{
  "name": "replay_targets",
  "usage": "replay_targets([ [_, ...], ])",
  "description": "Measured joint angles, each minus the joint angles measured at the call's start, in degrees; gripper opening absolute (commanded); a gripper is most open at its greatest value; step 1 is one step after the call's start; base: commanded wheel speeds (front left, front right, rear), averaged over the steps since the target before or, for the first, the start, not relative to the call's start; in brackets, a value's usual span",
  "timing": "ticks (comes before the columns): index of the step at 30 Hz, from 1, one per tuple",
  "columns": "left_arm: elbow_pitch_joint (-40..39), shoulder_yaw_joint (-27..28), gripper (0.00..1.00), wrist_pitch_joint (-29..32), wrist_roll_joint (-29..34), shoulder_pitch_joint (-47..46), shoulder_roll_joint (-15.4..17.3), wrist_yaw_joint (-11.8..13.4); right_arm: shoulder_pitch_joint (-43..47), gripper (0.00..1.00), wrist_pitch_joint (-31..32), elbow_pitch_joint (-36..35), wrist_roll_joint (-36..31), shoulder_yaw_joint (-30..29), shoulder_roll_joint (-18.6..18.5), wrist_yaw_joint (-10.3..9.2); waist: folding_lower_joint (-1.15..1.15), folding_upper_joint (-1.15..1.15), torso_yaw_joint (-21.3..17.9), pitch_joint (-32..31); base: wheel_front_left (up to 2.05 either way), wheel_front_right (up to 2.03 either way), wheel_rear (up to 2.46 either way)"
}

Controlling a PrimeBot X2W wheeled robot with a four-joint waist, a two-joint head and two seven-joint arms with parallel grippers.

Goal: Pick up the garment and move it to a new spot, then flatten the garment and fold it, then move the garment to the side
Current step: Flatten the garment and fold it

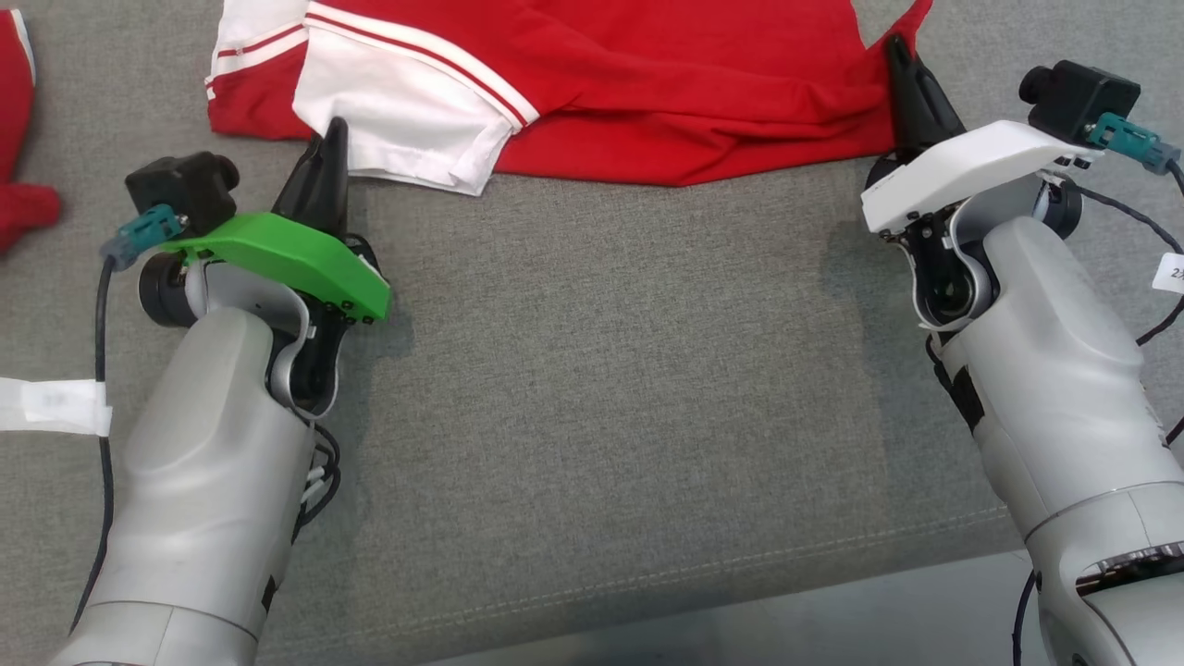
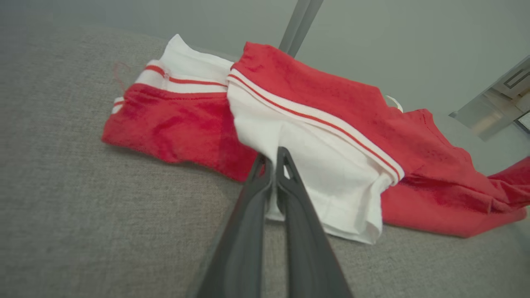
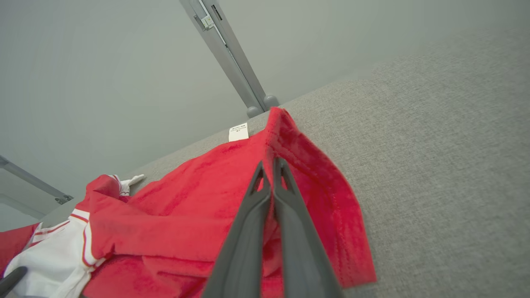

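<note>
Arms?
Both reach forward over the grey cushion (image 1: 601, 388), well apart, fingers pointing away. The left gripper (image 1: 334, 137) is clenched on the white sleeve (image 1: 407, 111) of the shirt (image 1: 666, 102); the right gripper (image 1: 899, 54) clamps its red hem (image 3: 339, 215)
Shirt?
Rumpled on the cushion's far side, long axis left to right, sleeve end left, hem right

Soft red and white cloth garment (image 1: 647, 102), rough grey woven cloth on the bench (image 1: 601, 370), matt dark plastic fingers (image 2: 244, 240), smooth grey arms (image 1: 203, 499)
</note>
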Motion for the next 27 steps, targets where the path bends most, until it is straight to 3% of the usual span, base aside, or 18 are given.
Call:
replay_targets([
  [9, -11.57, 3.64, 0.0, -0.74, -5.46, 2.97, -0.76, -0.53, 3.14, 0.0, -0.15, -7.66, 0.48, -3.04, -0.36, 0.01, 0.0, 0.0, 0.5, -1.89, 0.0, 0.0, 0.0],
  [17, -26.59, 9.85, 0.0, -0.73, -8.66, 12.87, -1.32, -0.55, 12.16, 0.0, -0.15, -14.17, 1.66, -6.75, -0.91, 0.01, 0.0, 0.0, 1.93, -3.08, 0.0, 0.0, 0.0],
  [27, -35.15, 9.95, 0.0, -0.73, -9.54, 27.39, -1.33, -0.55, 25.14, 0.0, -0.15, -19.74, 5.34, -8.36, 0.63, 0.01, 0.0, 0.0, 2.97, -5.08, 0.0, 0.0, 0.0],
])
